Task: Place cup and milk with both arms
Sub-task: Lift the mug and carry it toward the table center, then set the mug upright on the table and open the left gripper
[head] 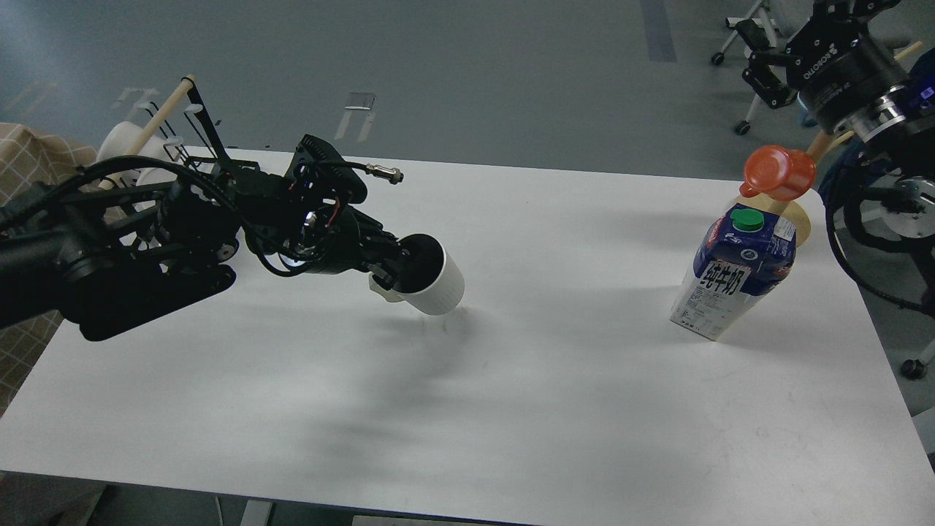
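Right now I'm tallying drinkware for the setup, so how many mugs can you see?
2: an off-white ribbed mug held tilted by the left end effector above the white table, and an orange mug at the far right behind the blue-and-white milk carton. Others may be hidden.

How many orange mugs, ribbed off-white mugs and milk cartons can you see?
Round orange mug on a wooden peg: 1
Off-white ribbed mug held by the left pincer: 1
Tall dark-blue and white gable-top milk carton with green cap: 1
Total: 3

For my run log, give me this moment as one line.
left gripper: shut on cup, above table | milk: standing, right | right gripper: raised, away
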Motion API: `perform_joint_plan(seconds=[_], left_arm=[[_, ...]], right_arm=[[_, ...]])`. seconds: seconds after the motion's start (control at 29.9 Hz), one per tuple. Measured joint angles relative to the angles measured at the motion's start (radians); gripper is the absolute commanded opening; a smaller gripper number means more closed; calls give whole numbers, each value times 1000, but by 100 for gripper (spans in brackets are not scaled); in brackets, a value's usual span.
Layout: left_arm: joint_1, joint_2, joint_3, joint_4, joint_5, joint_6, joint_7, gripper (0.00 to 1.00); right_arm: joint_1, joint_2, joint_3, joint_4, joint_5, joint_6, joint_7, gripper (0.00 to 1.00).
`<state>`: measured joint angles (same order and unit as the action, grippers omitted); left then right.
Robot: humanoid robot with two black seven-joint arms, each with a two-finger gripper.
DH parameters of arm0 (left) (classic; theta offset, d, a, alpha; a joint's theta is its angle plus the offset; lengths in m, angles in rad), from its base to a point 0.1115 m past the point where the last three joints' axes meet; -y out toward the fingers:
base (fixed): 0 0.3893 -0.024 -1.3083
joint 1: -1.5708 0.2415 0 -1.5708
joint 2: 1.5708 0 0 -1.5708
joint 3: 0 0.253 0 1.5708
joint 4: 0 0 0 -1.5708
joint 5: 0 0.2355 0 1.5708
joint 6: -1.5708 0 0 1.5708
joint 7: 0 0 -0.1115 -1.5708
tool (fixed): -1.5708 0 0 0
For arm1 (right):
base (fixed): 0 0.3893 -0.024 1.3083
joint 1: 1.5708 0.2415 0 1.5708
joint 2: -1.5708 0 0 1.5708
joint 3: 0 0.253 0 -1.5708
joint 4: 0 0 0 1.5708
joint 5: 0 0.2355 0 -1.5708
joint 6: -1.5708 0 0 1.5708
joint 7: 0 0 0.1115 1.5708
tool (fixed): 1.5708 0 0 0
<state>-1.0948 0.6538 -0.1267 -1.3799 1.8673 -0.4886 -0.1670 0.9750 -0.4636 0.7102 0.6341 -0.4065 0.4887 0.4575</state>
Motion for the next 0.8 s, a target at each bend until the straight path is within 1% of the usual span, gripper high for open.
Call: perform_joint_plan(seconds=[0.17, 0.37, 0.47, 0.8], left_arm=[[-41, -63, 40, 26, 0, 0, 0, 0], [-142, -127, 176, 91, 0, 0, -2, 0], [-173, -173, 217, 131, -3, 0, -4, 0], [-184, -275, 231, 162, -15, 0, -6, 0]], right_arm=[[-4, -17, 1, 8, 1, 0, 17, 100], [-9, -21, 3, 10, 1, 0, 21, 100], [-16, -21, 6, 10, 1, 0, 21, 100], [-31, -21, 10, 13, 1, 0, 21, 100]])
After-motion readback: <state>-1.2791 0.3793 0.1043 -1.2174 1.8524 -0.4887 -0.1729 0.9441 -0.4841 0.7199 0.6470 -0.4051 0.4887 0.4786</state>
